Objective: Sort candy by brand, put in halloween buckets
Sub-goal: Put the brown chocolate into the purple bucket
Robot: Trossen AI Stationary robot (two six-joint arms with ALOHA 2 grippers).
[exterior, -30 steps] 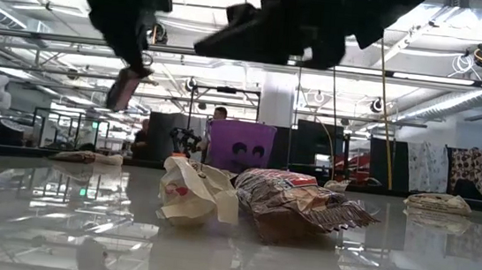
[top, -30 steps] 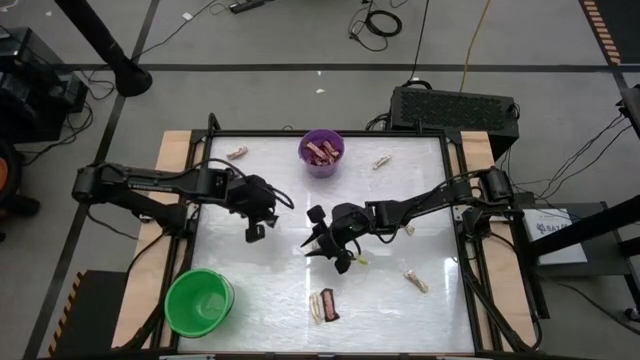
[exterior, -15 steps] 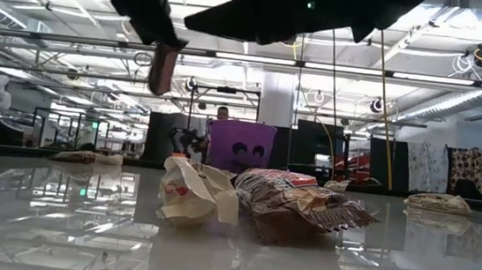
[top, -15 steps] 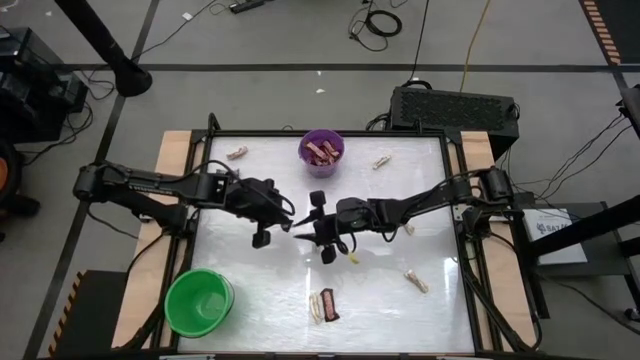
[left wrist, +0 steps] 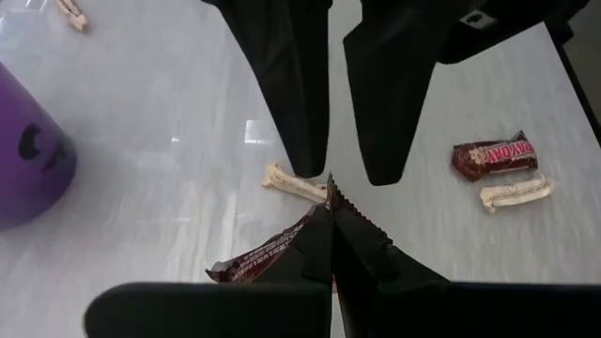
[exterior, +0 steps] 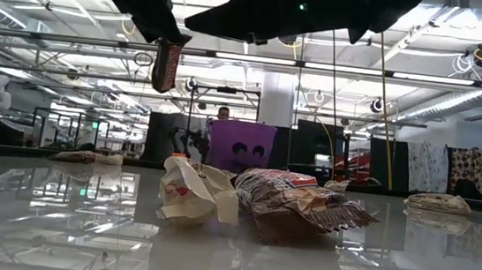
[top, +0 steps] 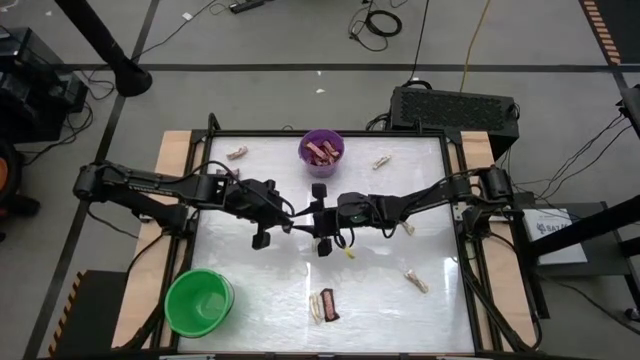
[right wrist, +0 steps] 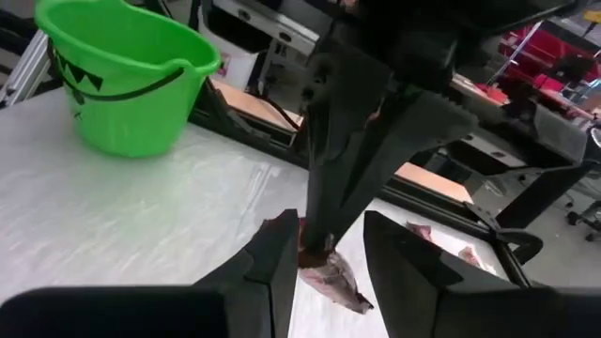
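Observation:
My left gripper (top: 293,219) is shut on a dark brown candy bar (exterior: 166,64) above the table's middle. My right gripper (top: 312,217) faces it, nearly level and open. Its two fingers (left wrist: 302,94) stand on either side of the bar's end and of my left fingertips, with a gap showing. The purple bucket (top: 321,152) at the far edge holds brown bars. The green bucket (top: 199,300) stands at the near left corner. Cream candies (top: 237,153), (top: 381,160), (top: 415,281) lie loose on the table. A cream and a brown piece (top: 323,305) lie side by side near the front. My left gripper pinches the brown bar between its two fingers close to one crimped end (left wrist: 331,191), which pokes out past the fingertips. The fingers slant down from the table's left side. The bar (left wrist: 272,258) hangs below them, clear of the table.
A small cream candy (top: 349,253) lies on the table just below the two grippers, and another (top: 408,229) lies beside the right arm. In the low view, a cream piece (exterior: 191,192) and a brown bar (exterior: 296,207) lie close to the camera.
My left gripper has carried the bar toward the table's middle and tipped upward; the bar has swung with it and stays clear of the table. My right gripper has risen a little higher above the table, turned from a slant to nearly level, rolled, and come up to the left gripper.

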